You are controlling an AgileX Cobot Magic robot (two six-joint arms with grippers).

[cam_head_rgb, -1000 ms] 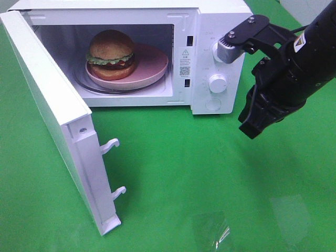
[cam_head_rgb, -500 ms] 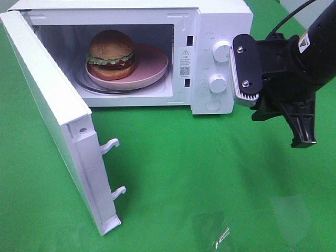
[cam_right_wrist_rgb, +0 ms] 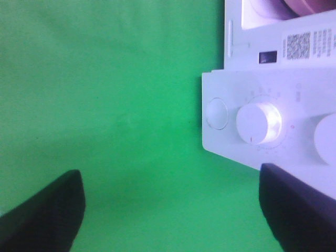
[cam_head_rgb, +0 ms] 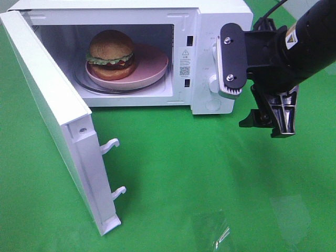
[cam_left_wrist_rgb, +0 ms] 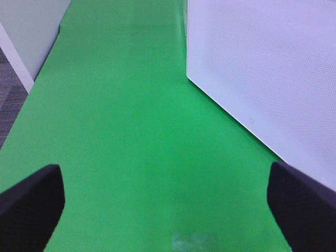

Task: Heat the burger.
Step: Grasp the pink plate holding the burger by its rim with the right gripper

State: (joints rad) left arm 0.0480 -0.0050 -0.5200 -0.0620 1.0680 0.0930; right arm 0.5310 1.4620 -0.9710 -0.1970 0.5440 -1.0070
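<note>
Hovering by the microwave [cam_head_rgb: 223,13], my right claw [cam_right_wrist_rgb: 170,215] is spread wide, empty, apparently touching nothing; left claw [cam_left_wrist_rgb: 168,210] likewise. One burger [cam_head_rgb: 111,52], one plate [cam_head_rgb: 153,65], two knobs [cam_right_wrist_rgb: 258,123].

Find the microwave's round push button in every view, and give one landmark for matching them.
Exterior high: the round push button sits at the bottom of the control panel.
Left wrist: not in it.
Right wrist: the button is next to a white dial, at the panel's end.
Shared landmark: the green cloth, in all three.
</note>
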